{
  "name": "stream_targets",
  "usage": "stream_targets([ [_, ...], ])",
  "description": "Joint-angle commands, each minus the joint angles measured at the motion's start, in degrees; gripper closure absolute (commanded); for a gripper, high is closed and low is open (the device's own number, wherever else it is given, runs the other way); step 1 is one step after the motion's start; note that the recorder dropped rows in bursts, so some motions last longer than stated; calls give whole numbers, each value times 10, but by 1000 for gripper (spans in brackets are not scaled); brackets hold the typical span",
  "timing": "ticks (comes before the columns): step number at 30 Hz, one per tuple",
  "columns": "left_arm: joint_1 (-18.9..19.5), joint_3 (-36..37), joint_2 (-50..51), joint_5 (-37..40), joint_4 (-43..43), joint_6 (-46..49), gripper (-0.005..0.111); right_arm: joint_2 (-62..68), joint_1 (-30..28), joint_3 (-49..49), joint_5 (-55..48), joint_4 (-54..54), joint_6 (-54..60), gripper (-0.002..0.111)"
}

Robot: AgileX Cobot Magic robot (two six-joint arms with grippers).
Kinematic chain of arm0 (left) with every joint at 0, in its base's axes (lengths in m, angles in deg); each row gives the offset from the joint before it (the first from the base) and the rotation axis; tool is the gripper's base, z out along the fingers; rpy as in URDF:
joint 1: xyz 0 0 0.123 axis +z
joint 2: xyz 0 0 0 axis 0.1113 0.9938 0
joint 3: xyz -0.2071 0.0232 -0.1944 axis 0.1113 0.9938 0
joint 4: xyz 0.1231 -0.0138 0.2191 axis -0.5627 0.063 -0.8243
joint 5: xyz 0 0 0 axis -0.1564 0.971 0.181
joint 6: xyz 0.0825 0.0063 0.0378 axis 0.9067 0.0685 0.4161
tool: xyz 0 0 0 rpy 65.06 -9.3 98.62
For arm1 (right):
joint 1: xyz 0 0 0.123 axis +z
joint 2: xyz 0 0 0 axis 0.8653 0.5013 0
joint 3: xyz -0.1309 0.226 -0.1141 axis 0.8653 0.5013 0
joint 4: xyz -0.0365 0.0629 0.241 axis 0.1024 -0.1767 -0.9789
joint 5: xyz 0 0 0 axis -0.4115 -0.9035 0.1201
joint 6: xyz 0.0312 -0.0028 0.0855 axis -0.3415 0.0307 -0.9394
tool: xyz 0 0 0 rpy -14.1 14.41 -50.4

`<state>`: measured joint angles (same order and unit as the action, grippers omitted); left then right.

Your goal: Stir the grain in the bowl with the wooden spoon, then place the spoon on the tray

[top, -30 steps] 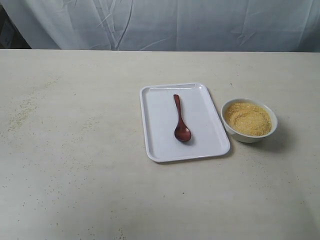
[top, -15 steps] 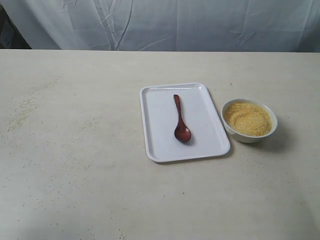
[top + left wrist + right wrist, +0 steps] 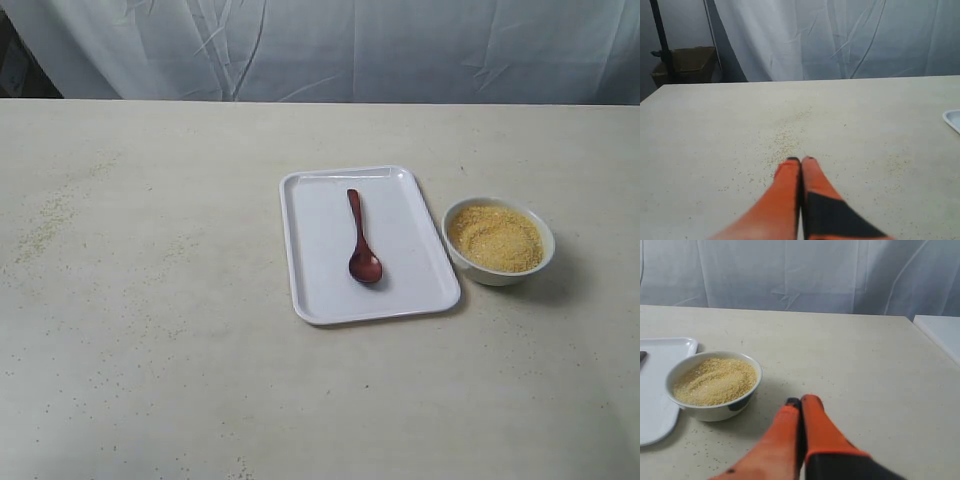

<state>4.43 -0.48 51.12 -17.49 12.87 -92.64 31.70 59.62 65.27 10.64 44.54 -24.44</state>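
Left wrist view, from where I stand, gives the plainest look at the left gripper (image 3: 800, 160): its 2 orange, black-tipped fingers (image 3: 787, 172) are pressed flat together with nothing between them, held low over the pale beige tabletop (image 3: 715, 125). Just beyond the tips lies a thin scatter of loose yellow granules (image 3: 785, 142) on the bare surface.

Moving right across the table in the exterior view, the flat white rectangular tray with rounded corners (image 3: 320, 290) sits near the middle. The dark reddish-brown glossy wooden spoon (image 3: 361, 245) lies on it, roughly along its length, slim handle towards the white cloth backdrop (image 3: 400, 50) and oval end towards the near edge.

Just beside the tray's right side stands the small round white bowl (image 3: 497, 272) (whether the 2 touch I cannot tell), filled with fine yellow-golden grain (image 3: 496, 237).

Further right, in the right wrist view, the right gripper (image 3: 801, 402) hangs near the bowl but clear of it, its 2 orange fingers (image 3: 815, 420) likewise closed against each other and gripping nothing.
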Motion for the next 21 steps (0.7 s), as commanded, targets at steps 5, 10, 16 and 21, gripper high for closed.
stream_targets([
  [5, 33, 2, -3, -1, 32, -1, 107, -3, -2, 1, 4, 0, -1, 106],
  [10, 32, 2, -3, 0, 32, 0, 107, -3, -2, 1, 4, 0, -1, 106],
  [16, 32, 2, -3, 0, 35, 0, 107, -3, -2, 1, 4, 0, -1, 106],
  [21, 32, 2, -3, 0, 41, 0, 107, -3, -2, 1, 4, 0, -1, 106],
])
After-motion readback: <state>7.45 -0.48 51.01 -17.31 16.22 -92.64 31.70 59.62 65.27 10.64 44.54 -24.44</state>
